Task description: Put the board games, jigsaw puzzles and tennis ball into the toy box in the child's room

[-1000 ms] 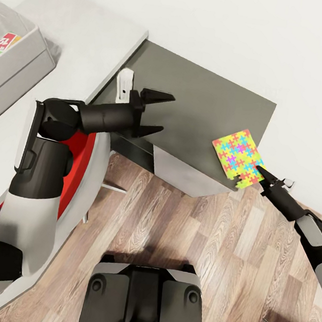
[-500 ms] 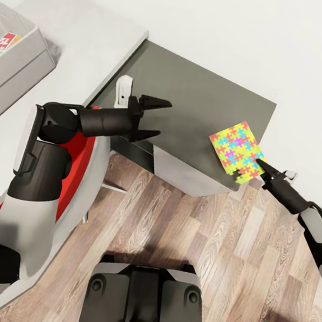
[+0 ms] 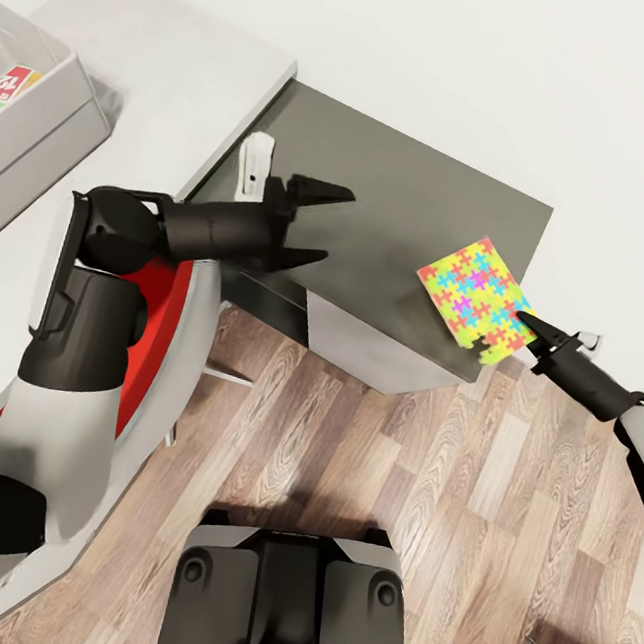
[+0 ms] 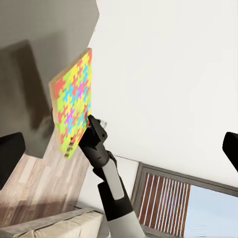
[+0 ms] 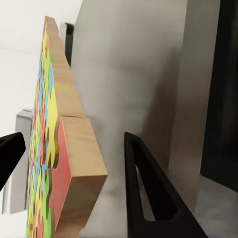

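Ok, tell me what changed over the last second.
The right end effector, gripping the jigsaw puzzle by its corner, lifted it up and slightly back over the dark-grey table section. The left end effector drifted a little, jaws open and empty. The toy box stayed put.

Head camera looks steeply down over both arms at the desk (image 3: pixel 399 190); both wrist cameras share the jigsaw puzzle (image 4: pixel 72 111), the right closest.
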### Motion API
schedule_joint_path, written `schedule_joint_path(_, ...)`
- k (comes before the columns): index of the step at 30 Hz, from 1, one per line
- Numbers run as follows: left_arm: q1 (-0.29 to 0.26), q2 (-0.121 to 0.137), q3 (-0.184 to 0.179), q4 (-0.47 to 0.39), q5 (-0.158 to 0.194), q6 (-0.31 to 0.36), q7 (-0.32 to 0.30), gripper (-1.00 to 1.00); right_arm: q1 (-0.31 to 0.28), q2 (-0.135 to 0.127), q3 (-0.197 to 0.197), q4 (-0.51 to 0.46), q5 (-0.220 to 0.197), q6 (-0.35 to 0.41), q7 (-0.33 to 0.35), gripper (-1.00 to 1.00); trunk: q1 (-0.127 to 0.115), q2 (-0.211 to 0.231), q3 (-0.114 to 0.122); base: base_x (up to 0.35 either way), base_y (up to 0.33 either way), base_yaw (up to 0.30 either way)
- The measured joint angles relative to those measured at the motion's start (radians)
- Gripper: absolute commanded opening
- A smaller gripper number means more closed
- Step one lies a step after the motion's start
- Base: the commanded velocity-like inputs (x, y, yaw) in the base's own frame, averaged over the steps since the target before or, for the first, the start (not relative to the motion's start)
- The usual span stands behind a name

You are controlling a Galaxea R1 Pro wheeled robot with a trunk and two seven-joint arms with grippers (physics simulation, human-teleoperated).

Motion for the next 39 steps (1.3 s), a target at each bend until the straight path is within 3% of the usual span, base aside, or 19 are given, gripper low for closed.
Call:
schedule_joint_path(4,-0.04,-0.007,-0.03,0.0,0.002,-0.006,0.039,1.0,-0.004,-0.009,-0.002,-0.031,-0.001,0.033,-0.018,-1.0,0.0,0.0,0.0,0.0,0.0,0.0)
schedule_joint_path(7,-0.075,-0.027,-0.051,0.0,0.005,-0.011,0.082,1.0,-0.006,-0.032,-0.008,-0.056,-0.003,0.066,-0.027,-1.0,0.0,0.0,0.0,0.0,0.0,0.0)
schedule_joint_path(12,-0.107,-0.046,-0.062,0.0,0.007,-0.015,0.114,1.0,-0.009,-0.066,-0.014,-0.078,-0.006,0.102,-0.034,-1.0,0.0,0.0,0.0,0.0,0.0,0.0)
schedule_joint_path(16,-0.129,-0.043,-0.061,0.0,0.009,-0.015,0.129,1.0,-0.01,-0.088,-0.022,-0.109,-0.006,0.136,-0.036,-1.0,0.0,0.0,0.0,0.0,0.0,0.0)
schedule_joint_path(19,-0.142,-0.027,-0.04,0.0,0.011,-0.016,0.139,1.0,-0.01,-0.119,-0.042,-0.156,-0.013,0.212,-0.046,-1.0,0.0,0.0,0.0,0.0,0.0,0.0)
schedule_joint_path(23,-0.148,-0.017,-0.014,0.0,0.013,-0.016,0.144,1.0,-0.009,-0.136,-0.068,-0.19,-0.013,0.278,-0.063,-1.0,0.0,0.0,0.0,0.0,0.0,0.0)
schedule_joint_path(26,-0.165,-0.009,0.016,0.0,0.014,-0.019,0.154,1.0,-0.008,-0.15,-0.132,-0.234,-0.021,0.353,-0.09,-1.0,0.0,0.0,0.0,0.0,0.0,0.018)
schedule_joint_path(27,-0.165,-0.009,0.016,0.0,0.014,-0.019,0.154,1.0,-0.008,-0.15,-0.133,-0.234,-0.016,0.352,-0.09,-1.0,0.0,0.0,0.0,0.0,0.0,0.052)
schedule_joint_path(30,-0.191,-0.007,0.032,0.0,0.016,-0.022,0.166,1.0,-0.01,-0.158,-0.189,-0.258,-0.022,0.386,-0.107,-1.0,0.0,0.0,0.001,0.0,0.0,0.108)
schedule_joint_path(39,-0.253,-0.006,0.043,-0.001,0.019,-0.042,0.189,1.0,-0.036,-0.162,-0.239,-0.28,-0.021,0.386,-0.127,-1.0,0.0,0.0,0.006,0.0,0.0,0.209)
